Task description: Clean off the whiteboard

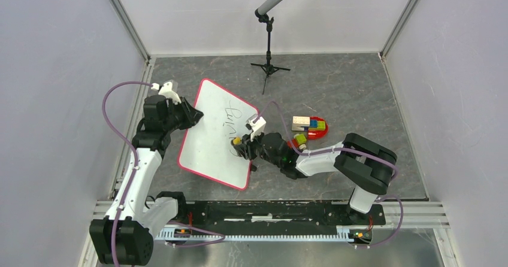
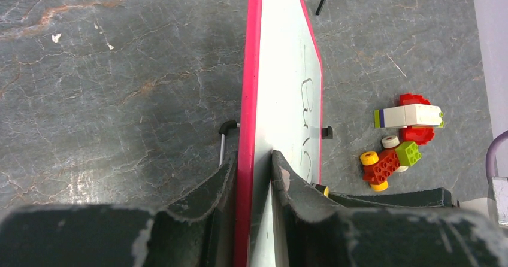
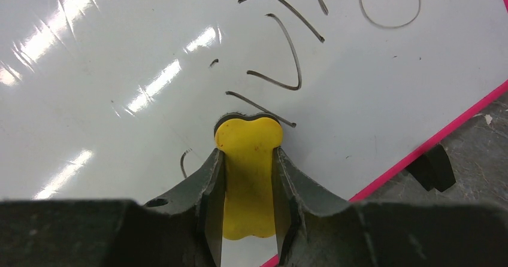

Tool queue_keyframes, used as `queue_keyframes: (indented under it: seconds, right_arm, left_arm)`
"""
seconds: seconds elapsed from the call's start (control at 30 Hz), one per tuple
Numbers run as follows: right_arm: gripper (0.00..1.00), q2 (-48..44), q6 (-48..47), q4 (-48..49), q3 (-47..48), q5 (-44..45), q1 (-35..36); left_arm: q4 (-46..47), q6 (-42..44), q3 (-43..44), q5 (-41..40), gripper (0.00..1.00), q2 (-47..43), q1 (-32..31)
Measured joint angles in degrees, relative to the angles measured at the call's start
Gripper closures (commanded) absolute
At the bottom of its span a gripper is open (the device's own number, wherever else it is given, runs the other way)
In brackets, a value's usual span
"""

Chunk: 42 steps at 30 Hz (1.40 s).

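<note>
The whiteboard [image 1: 212, 135], white with a red-pink frame, lies tilted across the grey table and carries black handwriting [image 1: 235, 118] on its right half. My left gripper [image 1: 193, 116] is shut on the board's left edge; in the left wrist view the pink frame [image 2: 247, 99] runs straight between the two fingers [image 2: 254, 165]. My right gripper [image 1: 242, 146] is shut on a yellow eraser [image 3: 248, 159], which presses flat on the board over the lower part of the writing [image 3: 287, 51]. A black felt rim shows at the eraser's far end.
A small heap of toy bricks [image 1: 308, 129] on a red piece sits just right of the board, also in the left wrist view [image 2: 401, 138]. A microphone stand [image 1: 269, 39] rises at the back. Black clips [image 3: 432, 168] stick out from the board's frame. Grey walls enclose the table.
</note>
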Motion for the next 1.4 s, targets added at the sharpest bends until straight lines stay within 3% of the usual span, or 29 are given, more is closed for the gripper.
queue_keyframes:
  seconds: [0.13,0.33,0.57,0.73,0.9,1.07,1.27,1.4]
  right_arm:
    - [0.81,-0.2,-0.5,-0.6,0.4,1.7,0.9]
    - [0.8,-1.1,-6.3,-10.9,7.2,9.8,6.7]
    - [0.81,-1.2,-10.4,-13.8,13.5,9.3,14.0]
    - [0.83,-1.9,-7.8,-9.1,9.2,8.0,12.2]
    - [0.83,-2.3,-0.9,-1.3,-0.9,6.0,6.4]
    - [0.83,-0.9,2.8,2.2,-4.8,5.5,2.3]
    - [0.83,-1.3,2.4,-0.8,-3.1,6.0,2.5]
    - [0.82,-1.7,-2.1,-9.5,3.6,10.6,5.3]
  left_arm:
    - [0.0,0.0,0.0,0.0,0.98,0.0,0.0]
    - [0.1,0.0,0.0,-0.1,0.98,0.0,0.0]
    - [0.1,0.0,0.0,0.0,0.98,0.1,0.0]
    - [0.2,0.0,0.0,0.2,0.98,0.2,0.0]
    - [0.3,0.0,0.0,0.3,0.98,0.3,0.0]
    - [0.9,0.0,0.0,0.2,0.98,0.4,0.0]
    - [1.4,0.0,0.0,0.3,0.98,0.5,0.0]
    - [1.5,0.0,0.0,0.2,0.98,0.7,0.0]
